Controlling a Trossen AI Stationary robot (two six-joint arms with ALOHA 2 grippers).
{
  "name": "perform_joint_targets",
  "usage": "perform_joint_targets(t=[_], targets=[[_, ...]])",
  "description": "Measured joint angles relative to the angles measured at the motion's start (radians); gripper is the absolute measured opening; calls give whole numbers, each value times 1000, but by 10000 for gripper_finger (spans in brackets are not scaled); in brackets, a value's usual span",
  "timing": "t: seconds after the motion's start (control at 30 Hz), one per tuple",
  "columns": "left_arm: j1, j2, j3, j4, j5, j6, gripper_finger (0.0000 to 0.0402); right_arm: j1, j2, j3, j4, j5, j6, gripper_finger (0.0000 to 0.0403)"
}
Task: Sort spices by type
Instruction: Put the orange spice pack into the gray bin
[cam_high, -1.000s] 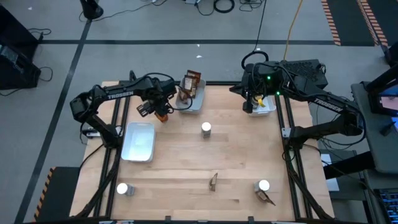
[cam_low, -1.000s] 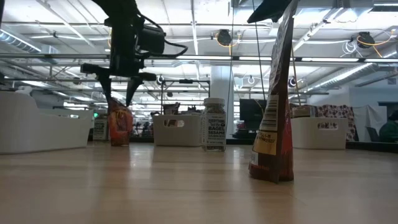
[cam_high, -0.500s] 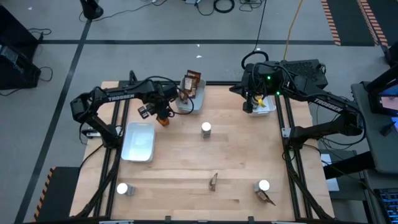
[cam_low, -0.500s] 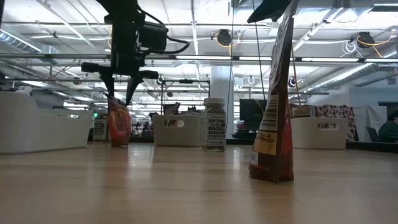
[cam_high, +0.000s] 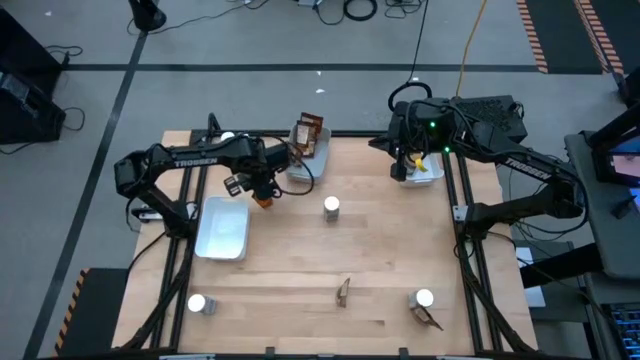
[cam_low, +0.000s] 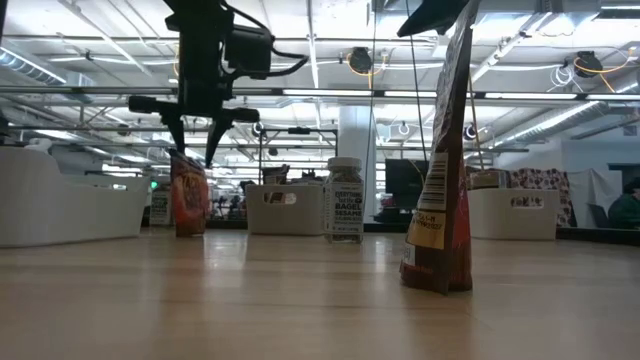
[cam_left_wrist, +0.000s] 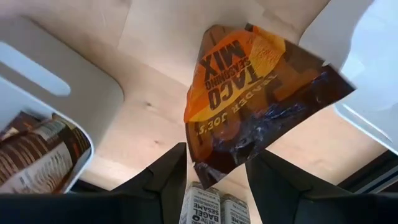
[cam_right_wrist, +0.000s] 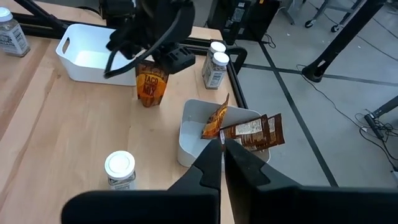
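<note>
The left gripper (cam_high: 262, 190) is closing on an orange taco packet (cam_low: 186, 196) at its top edge, its 2 fingers (cam_left_wrist: 163, 180) still part open around the packet, which stands upright with its base at the wood. Just to one side of these jaws lies a white tray (cam_high: 222, 227); on the other side, beyond the packet, a second tray (cam_high: 312, 167) holds brown packets (cam_right_wrist: 249, 132). Farther out stands a white-capped jar (cam_high: 331, 207), and 2 more jars (cam_right_wrist: 215, 65) stand at the table's far edge. The right gripper (cam_right_wrist: 222, 155) waits with its jaws pressed together, empty, over the far edge, a little right of the middle.
</note>
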Motion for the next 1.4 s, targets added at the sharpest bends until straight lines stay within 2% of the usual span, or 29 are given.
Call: perform_joint_targets(t=[0.4,0.53,0.7,0.77,1.03,1.2,1.4], targets=[[-34,0,0,-10,3,-1,153,0,0,0,13,0,16,0],[-34,0,0,-18,3,-1,108,0,0,0,13,0,24,0],[-34,0,0,-51,7,-1,24,0,0,0,12,0,25,0],[-34,0,0,-52,27,-2,8,0,0,0,12,0,25,0],[-13,0,11,-71,63,-85,4,0,0,0,12,0,25,0],[28,0,83,-78,112,-163,3,0,0,0,11,0,23,0],[78,0,199,-88,113,-227,2,0,0,0,11,0,21,0]])
